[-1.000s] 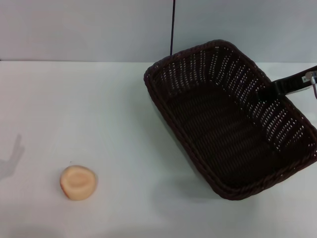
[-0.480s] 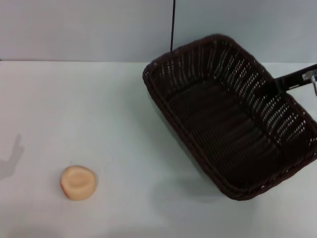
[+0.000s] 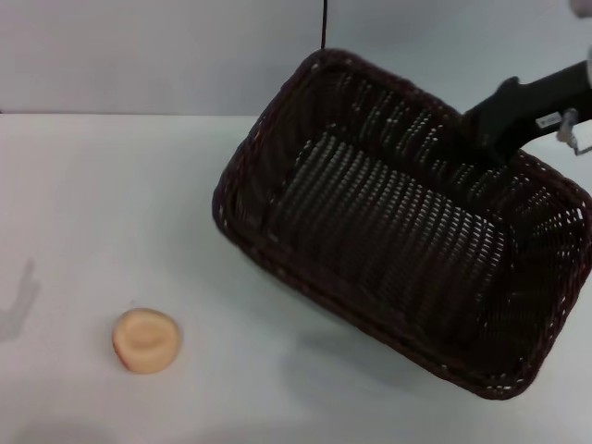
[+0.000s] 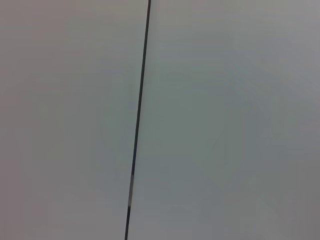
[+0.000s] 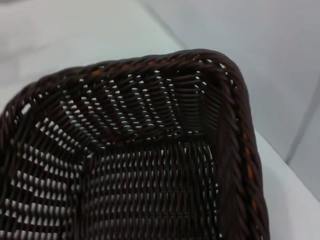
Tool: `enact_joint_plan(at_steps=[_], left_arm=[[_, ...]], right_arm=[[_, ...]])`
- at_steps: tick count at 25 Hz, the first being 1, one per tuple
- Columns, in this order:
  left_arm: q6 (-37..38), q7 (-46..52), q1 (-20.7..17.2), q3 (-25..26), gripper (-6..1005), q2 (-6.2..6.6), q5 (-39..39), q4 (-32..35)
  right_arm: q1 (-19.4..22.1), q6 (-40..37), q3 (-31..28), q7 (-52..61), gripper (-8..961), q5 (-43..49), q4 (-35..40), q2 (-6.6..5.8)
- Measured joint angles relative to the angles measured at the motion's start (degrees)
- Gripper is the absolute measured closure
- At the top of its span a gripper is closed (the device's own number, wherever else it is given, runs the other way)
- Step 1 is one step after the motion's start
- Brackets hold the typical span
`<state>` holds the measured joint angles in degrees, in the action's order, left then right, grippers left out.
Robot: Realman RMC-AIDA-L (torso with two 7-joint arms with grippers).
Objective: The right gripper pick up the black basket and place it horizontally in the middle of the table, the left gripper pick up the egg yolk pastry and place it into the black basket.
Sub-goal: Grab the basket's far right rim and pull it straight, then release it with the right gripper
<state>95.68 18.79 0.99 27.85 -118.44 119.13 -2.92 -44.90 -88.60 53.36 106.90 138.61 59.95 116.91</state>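
The right gripper (image 3: 495,129) reaches in from the far right and is clamped on the far long rim of the black basket (image 3: 398,264); its fingers are pinched onto the braided edge, though the tips themselves are lost against the dark weave. The basket hangs tilted, its open inside turned toward the robot, over the right half of the table (image 3: 111,203), with a shadow under its near edge. The right wrist view looks down into one rounded corner of the basket (image 5: 150,165). The egg yolk pastry (image 3: 146,340) sits alone on the near left, well apart from the basket. The left gripper is not in sight.
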Motion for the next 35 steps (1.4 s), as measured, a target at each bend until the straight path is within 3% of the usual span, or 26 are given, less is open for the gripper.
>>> enact_joint_plan(at_steps=[13, 23, 35], left_arm=[[4.5, 0.0, -2.5, -1.5, 156, -0.11, 0.1, -0.1], [4.8, 0.0, -2.7, -1.8, 156, -0.13, 0.0, -0.9], [4.8, 0.0, -2.7, -2.0, 160, -0.13, 0.0, -1.0]], right_arm=[[-5.1, -0.3, 2.5, -19.3, 810, -2.7, -4.9, 0.14], [-5.7, 4.1, 9.8, -21.4, 807, -2.9, -9.6, 1.32], [-4.8, 9.5, 10.5, -22.9, 804, -5.4, -10.9, 1.83]])
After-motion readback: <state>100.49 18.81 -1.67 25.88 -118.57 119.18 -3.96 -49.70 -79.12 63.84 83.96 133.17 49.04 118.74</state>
